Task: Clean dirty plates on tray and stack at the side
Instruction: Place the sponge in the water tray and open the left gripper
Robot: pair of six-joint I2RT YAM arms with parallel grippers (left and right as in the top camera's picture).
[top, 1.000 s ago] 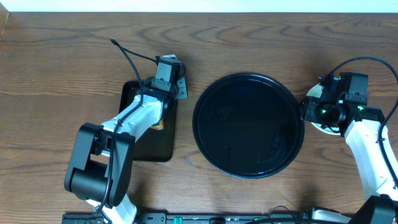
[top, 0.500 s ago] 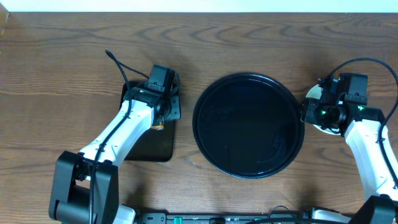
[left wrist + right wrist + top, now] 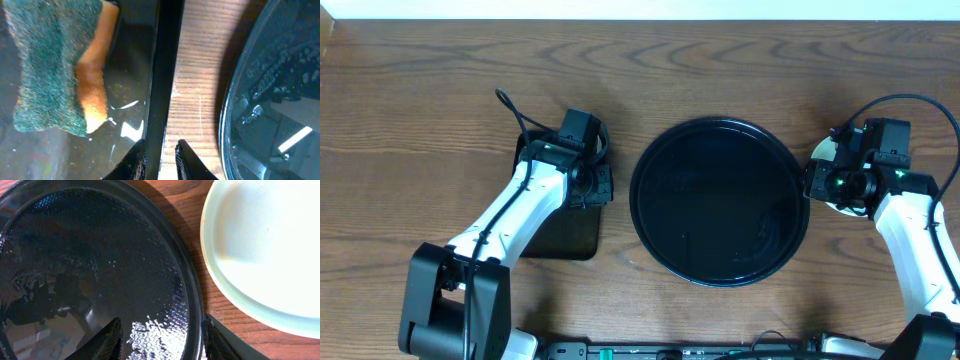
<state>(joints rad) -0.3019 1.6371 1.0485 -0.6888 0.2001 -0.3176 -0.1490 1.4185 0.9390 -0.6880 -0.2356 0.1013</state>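
Sponge, green-topped orange foam, lies left of the round glossy black tray; left gripper narrowly parted, empty; right gripper half-wide astride its right rim.

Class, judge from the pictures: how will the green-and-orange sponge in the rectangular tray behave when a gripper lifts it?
The sponge probably squashes and bends, since its orange foam edge already curves. Being foam, it is likely light. Its rough green top should grip well, not slip.
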